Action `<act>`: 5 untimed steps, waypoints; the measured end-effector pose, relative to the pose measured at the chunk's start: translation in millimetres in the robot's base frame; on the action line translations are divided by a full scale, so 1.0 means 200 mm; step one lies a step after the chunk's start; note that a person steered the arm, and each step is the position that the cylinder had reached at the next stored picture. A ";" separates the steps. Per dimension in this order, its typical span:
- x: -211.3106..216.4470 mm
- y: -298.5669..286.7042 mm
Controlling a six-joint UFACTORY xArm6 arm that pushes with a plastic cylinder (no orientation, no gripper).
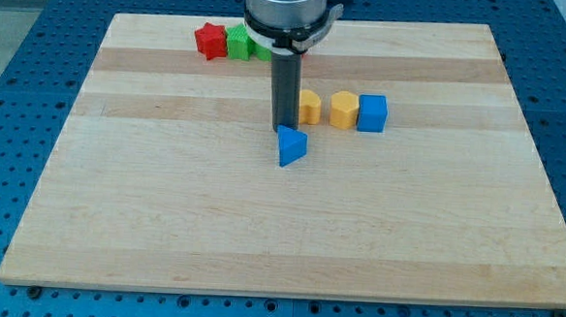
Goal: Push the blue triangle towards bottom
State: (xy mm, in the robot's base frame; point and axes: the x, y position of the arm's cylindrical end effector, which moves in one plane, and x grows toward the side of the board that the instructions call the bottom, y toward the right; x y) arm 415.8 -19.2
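The blue triangle (290, 145) lies near the middle of the wooden board (163, 220). My tip (282, 129) stands right at the triangle's top edge, touching it or nearly so, on the side towards the view's top. The dark rod rises from there to the arm's round head at the view's top.
A yellow block (310, 108), a yellow hexagon (343, 110) and a blue cube (373, 113) stand in a row right of the rod. A red star (210, 40) and a green block (241, 42) sit near the board's top edge, with another green piece partly hidden behind the arm.
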 end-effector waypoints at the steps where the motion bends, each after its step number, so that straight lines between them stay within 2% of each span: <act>1: 0.03 -0.02; 5: 0.30 0.00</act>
